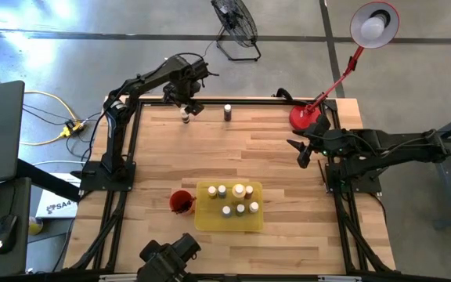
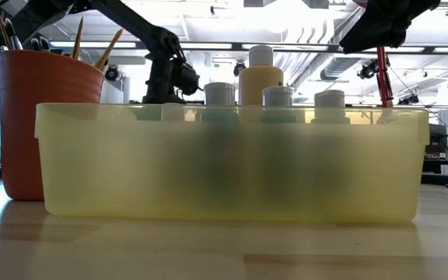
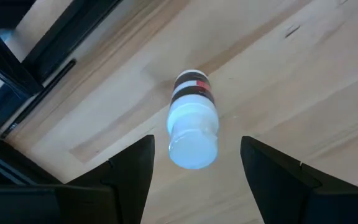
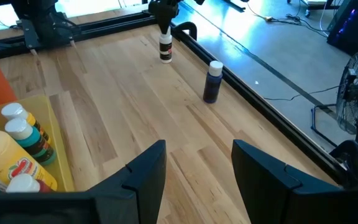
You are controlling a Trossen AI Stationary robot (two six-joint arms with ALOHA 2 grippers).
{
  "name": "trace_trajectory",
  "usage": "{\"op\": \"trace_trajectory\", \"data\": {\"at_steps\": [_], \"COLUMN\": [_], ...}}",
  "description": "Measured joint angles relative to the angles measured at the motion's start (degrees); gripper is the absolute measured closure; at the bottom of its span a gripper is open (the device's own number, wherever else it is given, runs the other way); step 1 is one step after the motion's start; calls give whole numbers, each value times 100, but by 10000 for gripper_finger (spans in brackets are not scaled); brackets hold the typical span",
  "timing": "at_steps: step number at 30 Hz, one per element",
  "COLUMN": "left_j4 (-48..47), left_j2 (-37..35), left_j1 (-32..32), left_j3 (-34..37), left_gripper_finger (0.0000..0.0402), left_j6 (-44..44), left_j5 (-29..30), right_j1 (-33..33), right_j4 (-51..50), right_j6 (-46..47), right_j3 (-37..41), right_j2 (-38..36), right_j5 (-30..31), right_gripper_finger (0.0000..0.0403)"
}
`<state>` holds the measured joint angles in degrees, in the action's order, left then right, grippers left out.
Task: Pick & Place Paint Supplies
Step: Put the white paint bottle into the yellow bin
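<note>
A: While the left gripper (image 1: 185,106) hangs over the table's far edge, at about eleven o'clock from the table's middle, where does it stand on the bottle?

B: Right above a small white-capped bottle (image 1: 185,117) that stands upright on the wood. Its fingers (image 3: 132,165) are spread, a little above the cap, not touching it.

A: And the other loose bottle?

B: A dark bottle (image 1: 228,112) with a pale cap stands just beside the far rail, at twelve o'clock, apart from the first.

A: The right gripper (image 1: 303,152)?

B: At three o'clock, near the red lamp base (image 1: 304,118), jaws parted and holding nothing.

A: What sits at six o'clock?

B: The yellow tray (image 1: 210,222) holds several pale-capped bottles, among them one larger yellowish bottle (image 1: 239,190). Touching the tray at its nine o'clock side is the red cup (image 1: 179,201) with brushes (image 2: 109,47) standing in it.
</note>
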<state>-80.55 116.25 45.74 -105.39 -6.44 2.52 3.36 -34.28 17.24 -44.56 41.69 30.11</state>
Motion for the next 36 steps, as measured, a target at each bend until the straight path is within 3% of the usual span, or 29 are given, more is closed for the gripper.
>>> {"op": "trace_trajectory", "data": {"at_steps": [20,32,36], "left_j4": [305,312,308], "left_j2": [7,7,7], "left_j1": [2,0,0], "left_j3": [383,383,383], "left_gripper_finger": [170,273,283], "left_j6": [-11,-2,16], "left_j5": [0,7,7], "right_j1": [0,2,1], "right_j4": [0,0,0], "right_j6": [30,30,30], "right_j3": [0,0,0], "right_j2": [-1,0,-2], "right_j5": [-1,-2,-2], "right_gripper_finger": [229,229,229]}}
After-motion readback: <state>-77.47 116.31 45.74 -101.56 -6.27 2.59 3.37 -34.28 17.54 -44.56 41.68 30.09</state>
